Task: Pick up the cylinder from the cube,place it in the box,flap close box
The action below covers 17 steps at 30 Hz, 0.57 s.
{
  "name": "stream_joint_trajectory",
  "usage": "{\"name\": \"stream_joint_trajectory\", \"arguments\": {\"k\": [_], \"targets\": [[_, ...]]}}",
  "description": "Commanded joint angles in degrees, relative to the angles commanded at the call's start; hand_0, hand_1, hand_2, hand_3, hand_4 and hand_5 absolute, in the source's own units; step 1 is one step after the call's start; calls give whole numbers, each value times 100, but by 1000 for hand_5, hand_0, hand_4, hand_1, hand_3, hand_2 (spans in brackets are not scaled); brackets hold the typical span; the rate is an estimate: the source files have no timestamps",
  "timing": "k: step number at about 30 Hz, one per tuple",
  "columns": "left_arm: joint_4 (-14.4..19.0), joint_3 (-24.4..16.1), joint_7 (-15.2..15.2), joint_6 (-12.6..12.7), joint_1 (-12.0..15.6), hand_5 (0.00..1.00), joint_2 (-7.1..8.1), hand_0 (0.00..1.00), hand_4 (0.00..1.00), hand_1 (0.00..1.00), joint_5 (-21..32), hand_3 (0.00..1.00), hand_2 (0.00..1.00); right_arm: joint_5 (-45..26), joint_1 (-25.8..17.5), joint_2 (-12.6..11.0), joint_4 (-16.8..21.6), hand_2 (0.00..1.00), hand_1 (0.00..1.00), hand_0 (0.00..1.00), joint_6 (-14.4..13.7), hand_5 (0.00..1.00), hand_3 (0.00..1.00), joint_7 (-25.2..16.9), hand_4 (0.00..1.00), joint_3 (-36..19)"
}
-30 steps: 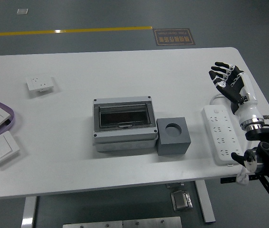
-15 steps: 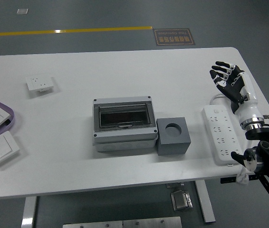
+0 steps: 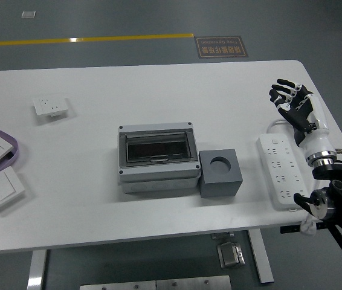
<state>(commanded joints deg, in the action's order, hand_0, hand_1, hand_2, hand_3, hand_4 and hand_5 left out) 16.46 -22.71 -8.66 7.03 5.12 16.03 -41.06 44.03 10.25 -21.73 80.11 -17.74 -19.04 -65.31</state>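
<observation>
Hovering hand: right hand (image 3: 293, 104) hangs over the table's right end, fingers spread, holding nothing.
Cube: grey cube (image 3: 220, 173) lies well to the hand's left and nearer the table's front edge, past the white power strip (image 3: 281, 170).
Cylinder: none visible; the cube's round socket looks empty.
Box: grey enclosure box (image 3: 156, 159) touches the cube's far side from the hand, its tinted flap lying flat.
Nearer arm: the right; the left is out of view.
Judgement: task seems about finished.
</observation>
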Motion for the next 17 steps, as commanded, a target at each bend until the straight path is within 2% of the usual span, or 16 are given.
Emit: {"name": "stream_joint_trajectory", "arguments": {"k": [17], "targets": [[5, -29, 3, 5, -9, 269, 0, 608, 717, 628, -16, 677, 646, -61, -3, 5, -7, 630, 627, 679, 5, 174, 628, -2, 741, 16]]}}
